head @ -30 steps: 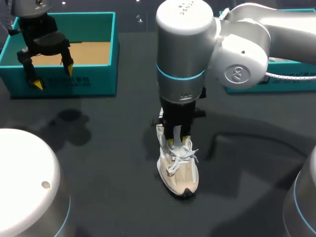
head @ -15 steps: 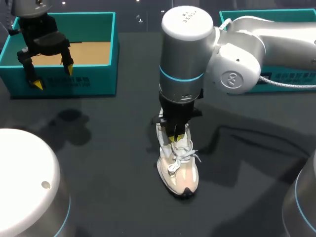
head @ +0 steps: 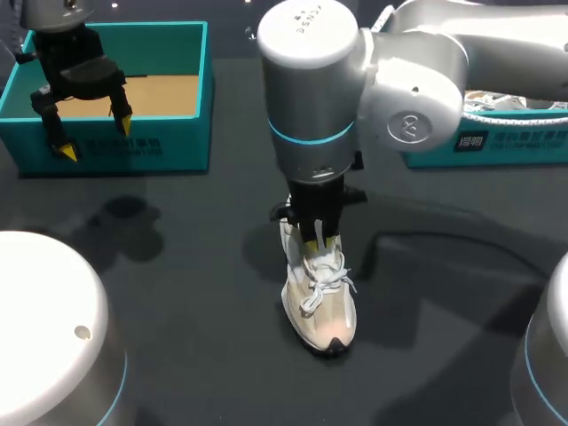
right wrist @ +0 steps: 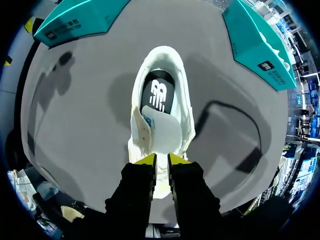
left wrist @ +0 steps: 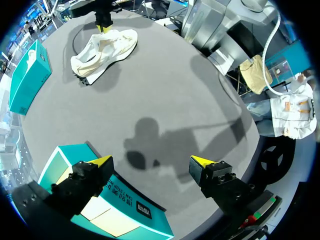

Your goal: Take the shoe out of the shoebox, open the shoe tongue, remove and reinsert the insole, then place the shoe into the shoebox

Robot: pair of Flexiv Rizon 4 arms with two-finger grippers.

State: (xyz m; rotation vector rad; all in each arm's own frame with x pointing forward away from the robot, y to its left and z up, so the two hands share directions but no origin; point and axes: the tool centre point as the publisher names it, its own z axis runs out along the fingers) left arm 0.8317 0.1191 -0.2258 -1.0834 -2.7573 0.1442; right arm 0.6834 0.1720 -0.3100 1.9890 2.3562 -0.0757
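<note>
Pale cream shoe standing sole-down on the dark table, out of the teal shoebox and well apart from it; right gripper clenched on the soft tongue, left gripper spread wide and empty over the shoebox's front wall. Probably light, floppy in the upper and stiffer at heel and sole (better held there than by the loose laces). White logo on the dark insole and white print on the shoebox's side, not read off.

The silver-grey right arm bears a cyan ring, while left pincer and right pincer are black (yellow-tipped).
</note>
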